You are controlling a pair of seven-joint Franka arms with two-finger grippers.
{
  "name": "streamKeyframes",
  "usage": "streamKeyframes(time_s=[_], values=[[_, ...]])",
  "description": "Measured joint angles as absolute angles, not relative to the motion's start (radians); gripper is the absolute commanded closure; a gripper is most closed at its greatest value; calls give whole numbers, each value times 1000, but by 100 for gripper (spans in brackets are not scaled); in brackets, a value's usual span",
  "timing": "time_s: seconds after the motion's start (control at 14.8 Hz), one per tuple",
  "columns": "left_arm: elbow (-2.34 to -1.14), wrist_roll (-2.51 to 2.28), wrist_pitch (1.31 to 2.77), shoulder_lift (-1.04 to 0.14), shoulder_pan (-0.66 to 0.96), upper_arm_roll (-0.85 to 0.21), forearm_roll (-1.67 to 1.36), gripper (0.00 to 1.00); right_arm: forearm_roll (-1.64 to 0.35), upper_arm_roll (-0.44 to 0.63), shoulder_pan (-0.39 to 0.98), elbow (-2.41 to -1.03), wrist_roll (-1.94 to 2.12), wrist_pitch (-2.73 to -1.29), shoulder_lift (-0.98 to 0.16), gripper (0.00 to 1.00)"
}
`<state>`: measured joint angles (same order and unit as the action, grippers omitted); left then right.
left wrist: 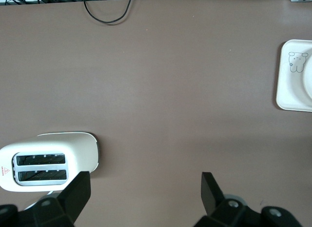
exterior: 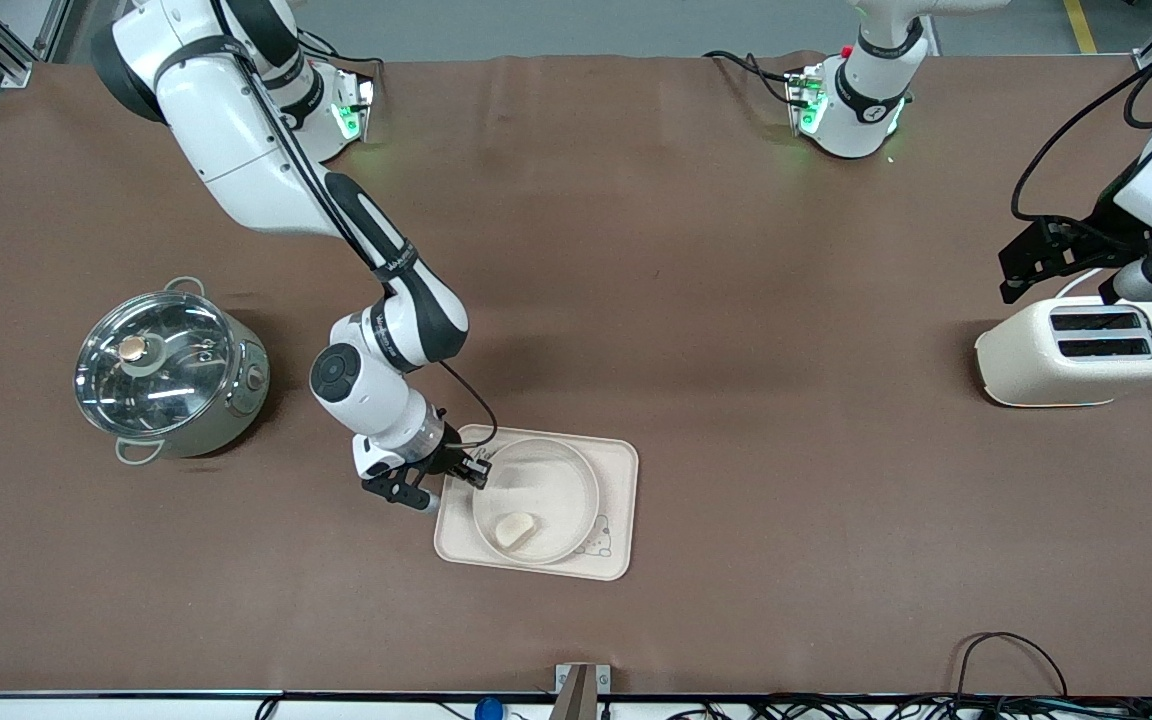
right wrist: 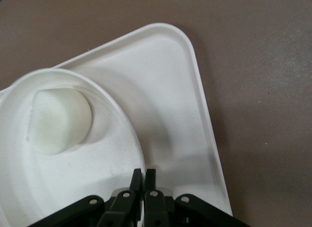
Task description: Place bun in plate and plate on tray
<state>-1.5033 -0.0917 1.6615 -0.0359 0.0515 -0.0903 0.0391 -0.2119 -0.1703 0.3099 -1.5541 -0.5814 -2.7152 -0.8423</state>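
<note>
I see the bun (exterior: pixel 515 529) in the plate (exterior: pixel 576 475) on the tray (exterior: pixel 616 460), right gripper (exterior: pixel 477 472) jaws clamped on the plate's rim, left gripper (left wrist: pixel 144 185) over the desk (exterior: pixel 736 300) waiting, jaws apart, so only release remains

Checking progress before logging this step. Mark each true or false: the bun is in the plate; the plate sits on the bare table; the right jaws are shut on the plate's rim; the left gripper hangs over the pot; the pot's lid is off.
1. The bun is in the plate: true.
2. Plate on bare table: false; it is on the tray.
3. Right gripper shut on the plate's rim: true.
4. Left gripper over the pot: false; it waits, open, above the toaster.
5. Lid off: false; it is on.
</note>
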Motion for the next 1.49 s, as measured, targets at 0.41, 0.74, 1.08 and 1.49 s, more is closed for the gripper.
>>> streamKeyframes(time_s=[0.41,0.74,1.08,1.49], values=[[-1503,-92,1661,-36,51,-90,39,0,-212,-179,310,-1555,-581,-2715,-842,45],[-1503,-91,1661,-36,51,-90,39,0,-212,-178,292,-1538,-581,-2641,-830,10],[-1503,-91,1661,-36,52,-91,34,0,-210,-175,239,-1502,-567,-2468,-741,0],[-1501,-91,1661,-36,51,-91,34,0,-165,-165,63,-1476,-304,-2069,-507,0]])
